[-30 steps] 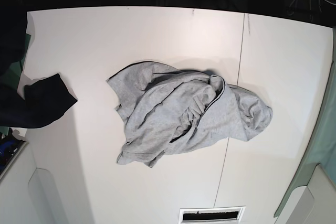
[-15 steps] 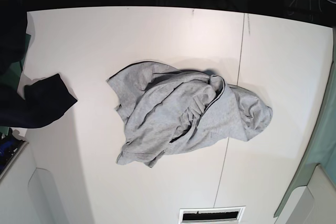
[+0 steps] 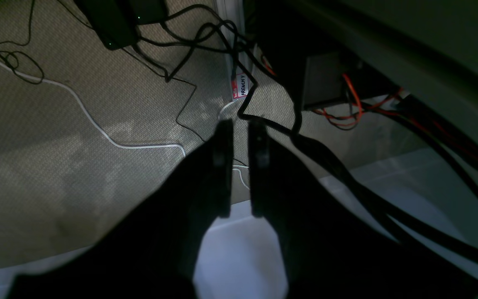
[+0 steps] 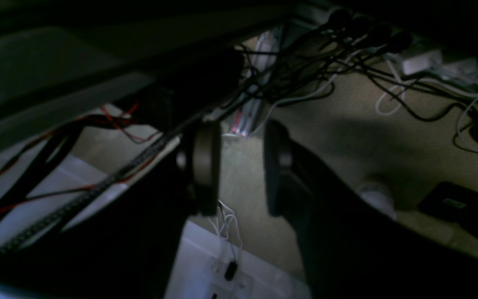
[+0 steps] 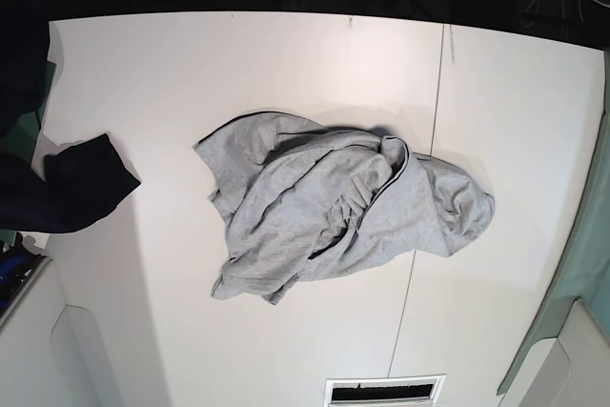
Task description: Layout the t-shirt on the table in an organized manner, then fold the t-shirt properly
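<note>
The t-shirt (image 5: 334,207) lies crumpled near the middle of the table (image 5: 238,64), its lettering hidden in the folds. A dark cloth (image 5: 81,183) overhangs the left edge. Off the table, the left gripper (image 3: 240,166) hangs over carpet with jaws slightly parted, empty; a label (image 3: 241,86) there reads "FRENCHY". The right gripper (image 4: 242,166) stands open, holding nothing.

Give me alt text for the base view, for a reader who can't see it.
A crumpled light heather-grey cotton t-shirt lies in a bunched heap near the middle of a wide white matte table, crossing the table's thin dark seam line. A dark navy-black cloth rests at the left edge; the ends of both robot arms show at the top edge.
</note>
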### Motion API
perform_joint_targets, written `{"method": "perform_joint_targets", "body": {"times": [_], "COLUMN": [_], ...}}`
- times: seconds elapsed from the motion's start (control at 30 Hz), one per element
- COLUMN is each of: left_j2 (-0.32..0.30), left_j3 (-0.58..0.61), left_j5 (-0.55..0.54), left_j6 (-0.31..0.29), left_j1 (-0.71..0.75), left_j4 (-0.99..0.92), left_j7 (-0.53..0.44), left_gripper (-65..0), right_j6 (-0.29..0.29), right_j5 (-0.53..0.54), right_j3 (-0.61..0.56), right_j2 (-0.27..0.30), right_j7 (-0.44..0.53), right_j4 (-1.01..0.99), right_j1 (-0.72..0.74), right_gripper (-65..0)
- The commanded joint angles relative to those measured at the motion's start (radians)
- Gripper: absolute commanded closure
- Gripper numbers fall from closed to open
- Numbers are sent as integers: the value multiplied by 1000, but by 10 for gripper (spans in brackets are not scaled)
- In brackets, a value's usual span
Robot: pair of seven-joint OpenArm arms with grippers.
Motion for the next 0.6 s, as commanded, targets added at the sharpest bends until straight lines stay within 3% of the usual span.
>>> {"method": "perform_joint_targets", "body": {"times": [0.0, 0.13, 0.43, 0.57], "left_j2": [-1, -1, -41, -62], "left_j3": [2, 2, 2, 2], "left_j5": [-5, -58, -221, -269], "left_j6": [-9, -11, -124, -147], "left_j1": [4, 6, 92, 171], "left_j4": [4, 24, 197, 320], "left_j7": [10, 118, 224, 229], "left_gripper": [-97, -97, -97, -97], "right_j6": [14, 14, 19, 112], "right_j5": [1, 1, 1, 1], "right_j3": [2, 2, 2, 2], "right_j2": [5, 5, 6, 25], "right_j7": [5, 5, 2, 1], "right_j4": [5, 5, 96, 222], "right_j1": [-3, -3, -49, -127], "right_gripper": [-182, -182, -182, -182]}}
